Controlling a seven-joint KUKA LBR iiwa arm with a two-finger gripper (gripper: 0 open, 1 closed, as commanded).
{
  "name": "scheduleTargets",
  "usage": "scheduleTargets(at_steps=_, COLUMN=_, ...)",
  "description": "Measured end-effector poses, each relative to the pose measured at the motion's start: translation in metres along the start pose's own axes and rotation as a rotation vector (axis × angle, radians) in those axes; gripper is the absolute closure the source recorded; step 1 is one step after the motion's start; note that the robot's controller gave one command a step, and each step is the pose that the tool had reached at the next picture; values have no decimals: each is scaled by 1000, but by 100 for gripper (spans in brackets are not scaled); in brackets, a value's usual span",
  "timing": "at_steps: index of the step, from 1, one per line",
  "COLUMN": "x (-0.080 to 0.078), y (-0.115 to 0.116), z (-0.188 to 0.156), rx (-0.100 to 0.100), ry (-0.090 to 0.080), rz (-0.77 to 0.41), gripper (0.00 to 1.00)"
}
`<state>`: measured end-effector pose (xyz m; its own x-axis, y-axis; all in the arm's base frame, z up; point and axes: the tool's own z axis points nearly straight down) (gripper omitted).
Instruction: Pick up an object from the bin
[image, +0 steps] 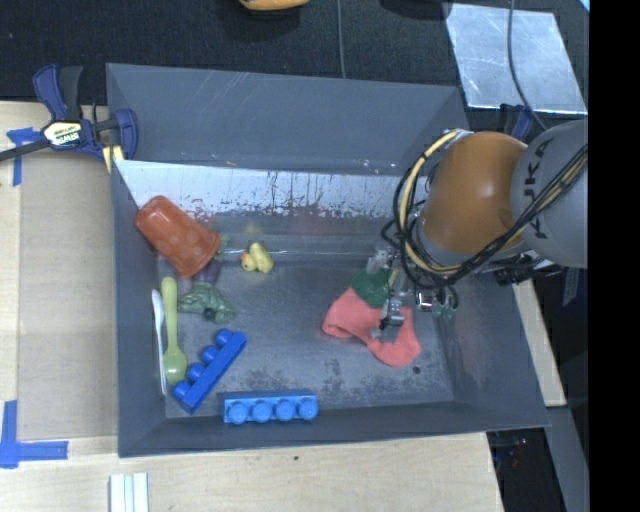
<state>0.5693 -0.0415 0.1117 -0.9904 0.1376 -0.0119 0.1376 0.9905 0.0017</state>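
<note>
Beyond the far edge of the bin (290, 120) lies a dark, finely textured surface (200, 35). A crinkled silvery sheet (480, 60) rests on it past the bin's far right corner. A thin cord (341, 40) runs straight toward the far edge. Light glints off the bin's far wall.

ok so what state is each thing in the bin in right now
orange plastic cup: tipped on its side
pink fabric cloth: crumpled, partly under the robot arm
green plastic spoon: lying flat
blue four-stud plastic brick by the front wall: flat, studs up
</note>
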Motion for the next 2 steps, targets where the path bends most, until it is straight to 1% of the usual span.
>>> scheduleTargets(at_steps=1, x=-1, y=-20, z=37, rx=-5, ry=-14, rz=57, gripper=0)
scheduleTargets(at_steps=2, x=31, y=-43, z=39, rx=-2, ry=-15, rz=198, gripper=100)
